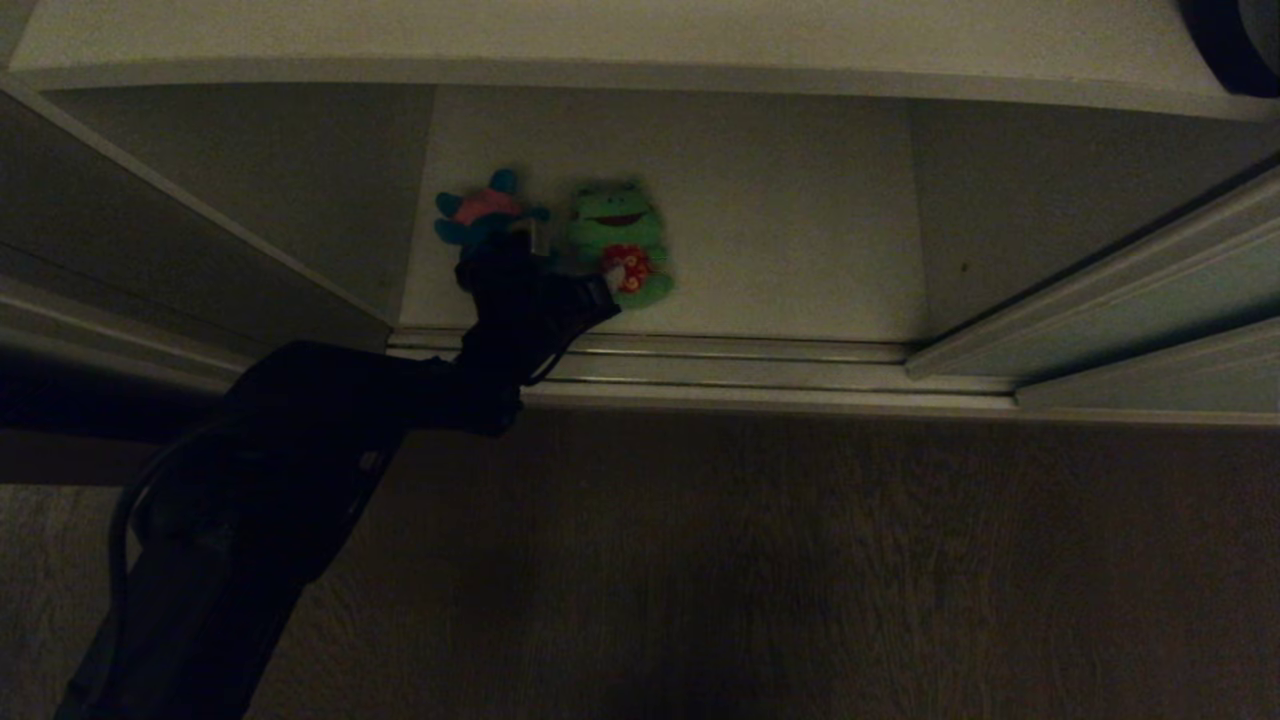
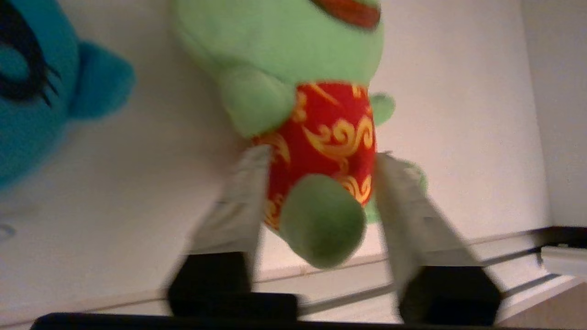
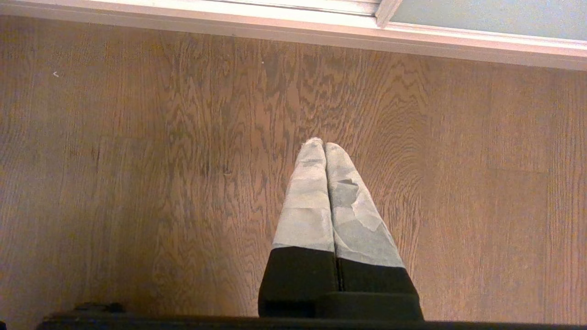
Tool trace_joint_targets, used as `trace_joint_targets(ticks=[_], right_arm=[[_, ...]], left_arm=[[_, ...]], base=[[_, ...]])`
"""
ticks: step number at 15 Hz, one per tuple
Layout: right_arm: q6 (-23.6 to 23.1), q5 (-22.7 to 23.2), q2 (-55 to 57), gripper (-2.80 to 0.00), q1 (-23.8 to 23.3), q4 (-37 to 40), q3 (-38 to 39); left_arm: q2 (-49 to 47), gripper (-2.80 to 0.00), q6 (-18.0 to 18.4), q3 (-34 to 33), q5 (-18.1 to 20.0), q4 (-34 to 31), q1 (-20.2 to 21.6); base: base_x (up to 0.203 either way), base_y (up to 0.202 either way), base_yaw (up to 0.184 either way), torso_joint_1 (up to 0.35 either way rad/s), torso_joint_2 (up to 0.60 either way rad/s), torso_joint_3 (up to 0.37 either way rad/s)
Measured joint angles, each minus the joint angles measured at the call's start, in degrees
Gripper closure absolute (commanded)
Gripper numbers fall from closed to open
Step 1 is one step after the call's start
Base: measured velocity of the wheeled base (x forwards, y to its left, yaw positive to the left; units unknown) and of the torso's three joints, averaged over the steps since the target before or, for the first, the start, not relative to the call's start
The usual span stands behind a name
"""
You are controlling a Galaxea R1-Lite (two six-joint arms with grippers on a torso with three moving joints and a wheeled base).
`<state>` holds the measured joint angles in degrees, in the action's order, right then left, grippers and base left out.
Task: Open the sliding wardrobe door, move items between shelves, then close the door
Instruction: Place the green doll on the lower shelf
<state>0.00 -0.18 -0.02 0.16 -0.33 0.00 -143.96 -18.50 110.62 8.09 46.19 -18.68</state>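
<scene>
Plush toys are lying side by side on the white lower shelf [image 1: 780, 270] of the wardrobe, just behind the sliding track [image 1: 700, 365]. Going from left to right, the black left arm is reaching up from the lower left corner toward them, and the teal-blue toy [image 1: 487, 212] with its pink patch is sitting just beside the green toy [image 1: 618, 240] in red patterned shorts. The left gripper [image 2: 321, 156] is sitting at the green toy's lower body, its pale fingers [image 2: 243, 201] standing apart on either side of the red shorts, not visibly squeezing them. Further right, the sliding wardrobe door [image 1: 1150, 290] is standing pushed aside. The right gripper [image 3: 324, 145] is hanging over the wooden floor [image 3: 137, 183], its fingers pressed together on nothing.
</scene>
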Motion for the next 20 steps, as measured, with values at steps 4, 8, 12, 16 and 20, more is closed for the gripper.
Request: trace_joint_targets(ticks=[4, 8, 12, 16, 20], right_arm=[[0.00, 0.00, 0.00, 0.00, 0.00, 0.02, 0.00], [0.00, 0.00, 0.00, 0.00, 0.00, 0.00, 0.00], [0.00, -0.02, 0.00, 0.00, 0.00, 0.00, 0.00], [0.00, 0.00, 0.00, 0.00, 0.00, 0.02, 0.00], [0.00, 0.00, 0.00, 0.00, 0.00, 0.01, 0.00]], left_arm=[[1.00, -2.80, 0.40, 0.04, -0.47, 0.67, 0.06], [6.12, 0.00, 2.69, -1.54, -0.55, -4.20, 0.86], [13.64, 0.00, 7.62, -8.35, -0.32, -11.44, 1.92], [27.69, 0.00, 13.11, -22.54, -0.46, -23.33, 2.99], [48.85, 0.00, 14.49, -41.41, -1.94, -31.25, 3.81]], base=[[0.000, 0.000, 0.000, 0.000, 0.00, 0.000], [0.000, 0.000, 0.000, 0.000, 0.00, 0.000], [0.000, 0.000, 0.000, 0.000, 0.00, 0.000], [0.000, 0.000, 0.000, 0.000, 0.00, 0.000], [0.000, 0.000, 0.000, 0.000, 0.00, 0.000]])
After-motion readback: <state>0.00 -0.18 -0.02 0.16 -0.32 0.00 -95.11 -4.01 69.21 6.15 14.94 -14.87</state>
